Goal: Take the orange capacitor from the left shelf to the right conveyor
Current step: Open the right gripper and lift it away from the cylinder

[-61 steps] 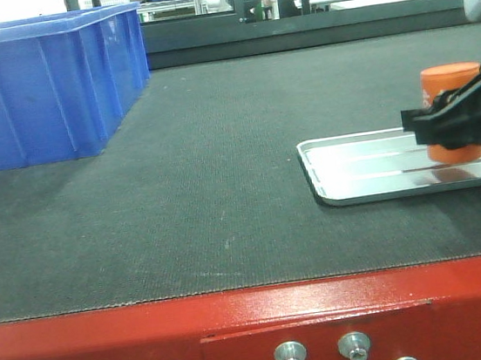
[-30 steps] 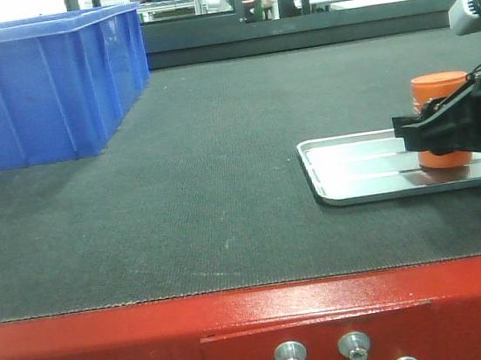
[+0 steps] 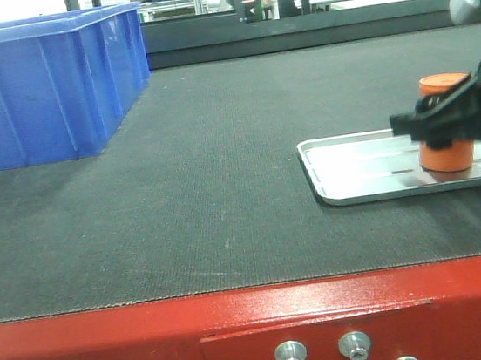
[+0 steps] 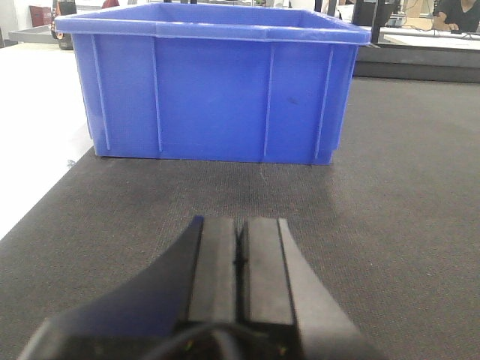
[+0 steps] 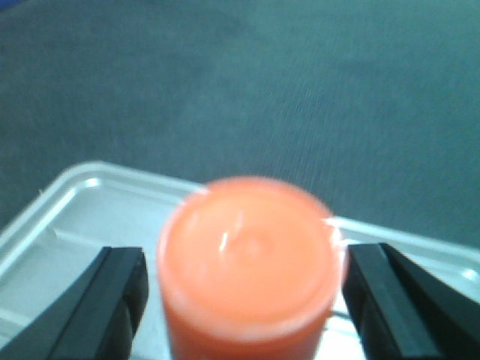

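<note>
Now the capacitor [image 3: 443, 124] stands upright in the silver tray [image 3: 353, 170] on the conveyor [image 3: 224, 191], between the right tool's [image 5: 244, 300] parted fingers [image 5: 112, 300], small gaps showing on both sides. Meanwhile the left tool [image 4: 241, 259] is closed on nothing, low over the belt near the blue bin [image 4: 214, 82].

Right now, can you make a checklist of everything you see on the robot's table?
Surface: wide dark grey textured belt on a red metal frame with silver bolts.
Job's things: small orange cylinder capacitor stands upright in the shallow silver metal tray.
Clutter: large blue plastic bin at the belt's far left.
Grippers: right gripper has a finger on either side of the capacitor with a thin gap each side; left gripper is shut and holds nothing.
Cables: nothing seen.
Surroundings: desks and seated people behind the belt.
</note>
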Available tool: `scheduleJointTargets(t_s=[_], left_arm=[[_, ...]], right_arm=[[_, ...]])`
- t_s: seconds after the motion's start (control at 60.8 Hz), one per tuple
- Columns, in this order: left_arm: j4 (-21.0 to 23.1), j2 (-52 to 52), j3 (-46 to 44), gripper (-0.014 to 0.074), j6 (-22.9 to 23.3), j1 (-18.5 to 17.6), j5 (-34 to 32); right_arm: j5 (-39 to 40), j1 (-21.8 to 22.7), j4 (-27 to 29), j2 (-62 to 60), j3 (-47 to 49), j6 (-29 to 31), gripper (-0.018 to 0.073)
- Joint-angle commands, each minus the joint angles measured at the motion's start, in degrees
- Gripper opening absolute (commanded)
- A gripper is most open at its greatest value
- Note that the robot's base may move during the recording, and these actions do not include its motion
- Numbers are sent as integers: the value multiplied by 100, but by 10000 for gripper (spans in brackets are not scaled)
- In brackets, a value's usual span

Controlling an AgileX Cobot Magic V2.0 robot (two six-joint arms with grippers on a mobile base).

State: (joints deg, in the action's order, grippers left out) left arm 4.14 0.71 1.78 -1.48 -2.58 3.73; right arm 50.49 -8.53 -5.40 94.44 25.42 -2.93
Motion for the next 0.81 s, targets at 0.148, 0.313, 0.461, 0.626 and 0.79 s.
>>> scheduleJointTargets(t_s=[0.148,0.313,0.461,0.626,0.79], left_arm=[[10,64,-26,-127,8,5,-513],[10,64,-26,-127,8,5,-513],[10,64,-26,-127,8,5,-513],[10,64,-26,-127,8,5,-513],[10,64,-26,-127,8,5,-513]], right_arm=[[-832,28,-44,-1778,177,-312,624],[-2236,28,-44,-2965,455,-415,599],[-3361,28,-44,-3913,649,-415,410],[-3960,28,-44,-4830,649,-415,153],[-4260,28,-44,-5633,639,-415,56]])
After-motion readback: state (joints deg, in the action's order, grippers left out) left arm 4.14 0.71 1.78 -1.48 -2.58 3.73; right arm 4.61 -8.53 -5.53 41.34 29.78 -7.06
